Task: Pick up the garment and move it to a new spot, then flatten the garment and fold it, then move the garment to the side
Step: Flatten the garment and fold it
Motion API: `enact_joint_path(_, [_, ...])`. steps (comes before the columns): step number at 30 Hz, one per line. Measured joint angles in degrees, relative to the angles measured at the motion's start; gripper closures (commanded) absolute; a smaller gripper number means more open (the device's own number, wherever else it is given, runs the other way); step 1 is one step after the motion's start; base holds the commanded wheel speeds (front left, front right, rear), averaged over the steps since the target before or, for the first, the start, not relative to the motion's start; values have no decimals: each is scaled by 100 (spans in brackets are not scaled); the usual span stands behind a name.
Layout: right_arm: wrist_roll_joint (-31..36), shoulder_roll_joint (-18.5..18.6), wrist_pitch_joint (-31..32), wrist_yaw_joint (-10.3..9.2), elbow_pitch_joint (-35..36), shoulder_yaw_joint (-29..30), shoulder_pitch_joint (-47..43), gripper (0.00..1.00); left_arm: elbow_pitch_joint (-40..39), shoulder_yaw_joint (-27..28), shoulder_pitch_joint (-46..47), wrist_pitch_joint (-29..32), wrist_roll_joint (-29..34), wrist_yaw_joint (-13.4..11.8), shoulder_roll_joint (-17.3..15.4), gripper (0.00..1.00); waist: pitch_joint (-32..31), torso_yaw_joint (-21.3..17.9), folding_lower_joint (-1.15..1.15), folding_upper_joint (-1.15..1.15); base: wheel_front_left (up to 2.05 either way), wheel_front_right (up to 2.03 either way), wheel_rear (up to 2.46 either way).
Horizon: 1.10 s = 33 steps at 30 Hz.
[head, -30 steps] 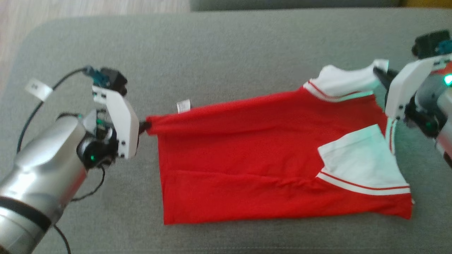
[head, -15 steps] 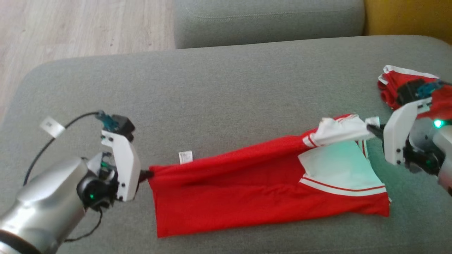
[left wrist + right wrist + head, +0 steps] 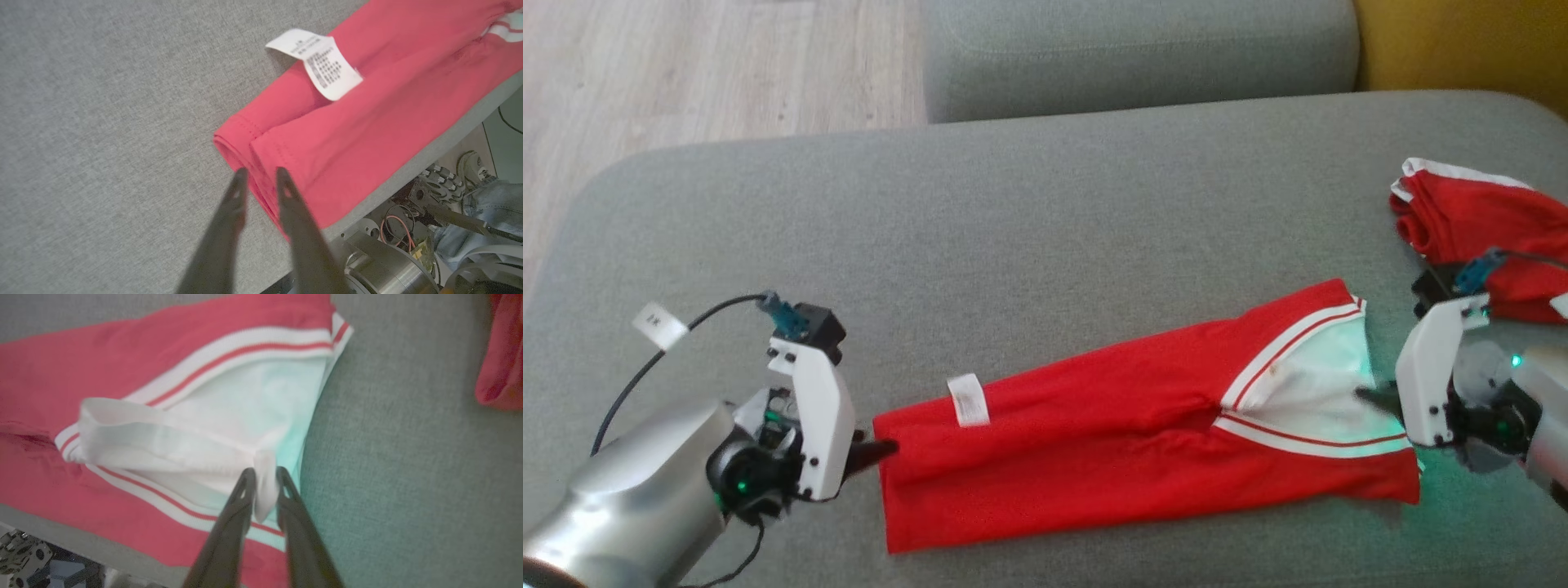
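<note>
Now red garment [image 3: 1111, 441] with white striped sleeves, folded lengthwise, between two slightly parted tools.

Garment [image 3: 1127, 441] folded in half, now lying flat; left pincer [image 3: 882, 449] and right pincer [image 3: 1372, 398] loosening.

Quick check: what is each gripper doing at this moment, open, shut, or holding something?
Left gripper: open, fingers apart at the hem of the red garment, not clamping it.
Right gripper: white sleeve fabric sits between its fingers; grip or release cannot be told.
</note>
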<state>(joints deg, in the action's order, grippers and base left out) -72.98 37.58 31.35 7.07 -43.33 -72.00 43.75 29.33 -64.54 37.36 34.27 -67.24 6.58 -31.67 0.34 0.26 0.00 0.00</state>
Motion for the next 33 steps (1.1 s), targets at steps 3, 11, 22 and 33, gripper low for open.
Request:
enact_joint_path(3, [-98, 51, 35, 0, 102, 10, -80, 0, -29, 8, -45, -70, -8, 5, -79, 0, -86, 7, 0, 0, 0, 0, 0])
enact_joint_path(11, [-322, 359, -1224, -1, 688, 602, -87, 0, -458, 400, -47, -1508, 431, -431, -282, 0, -307, 50, 0, 0, 0, 0, 0])
enact_joint_path(22, [62, 242, -4477, -1, 127, 2159, -788, 0, -1591, 1466, -1069, -4641, 1027, -2237, -349, 0, -444, 153, 0, 0, 0, 0, 0])
enact_joint_path(33, [2247, -946, -4557, -1, 125, 4623, -2043, 0, -2787, 3299, -2965, -4857, 2605, -3270, 148, 0, -349, 115, 0, 0, 0, 0, 0])
